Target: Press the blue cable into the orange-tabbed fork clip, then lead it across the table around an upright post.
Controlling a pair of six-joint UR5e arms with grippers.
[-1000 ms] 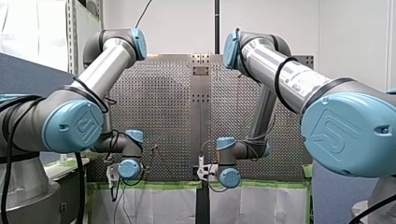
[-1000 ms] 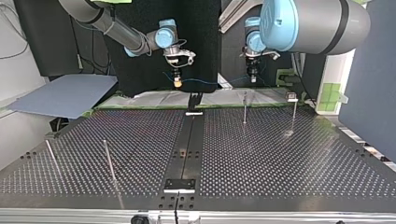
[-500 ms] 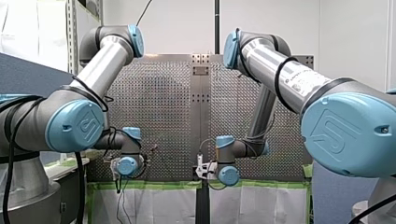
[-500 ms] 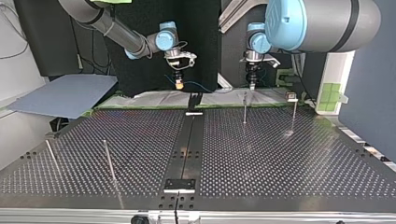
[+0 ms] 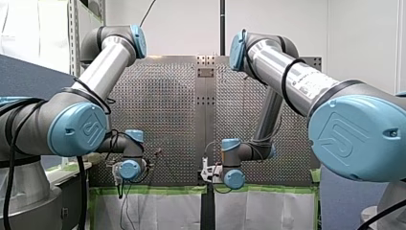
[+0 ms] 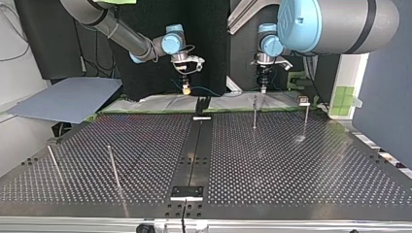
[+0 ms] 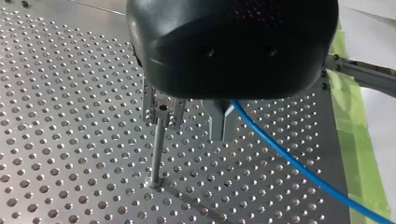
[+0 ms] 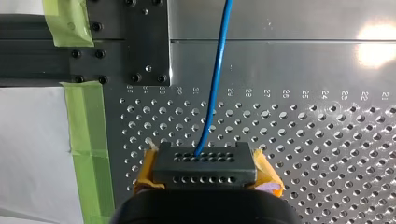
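Blue cable (image 8: 215, 84) hangs in the air at the upper middle of the top view, clamped in my closed right gripper (image 8: 204, 161) and running across to my left gripper (image 7: 194, 123), whose grip I cannot tell. It sits in no clip and rounds no upright post (image 7: 157, 149), though one stands just ahead of my left gripper. I judge both steps remain undone, and the orange-tabbed fork clip I cannot pick out.

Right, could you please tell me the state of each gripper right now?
My left gripper: cannot be told.
My right gripper: closed on the blue cable.
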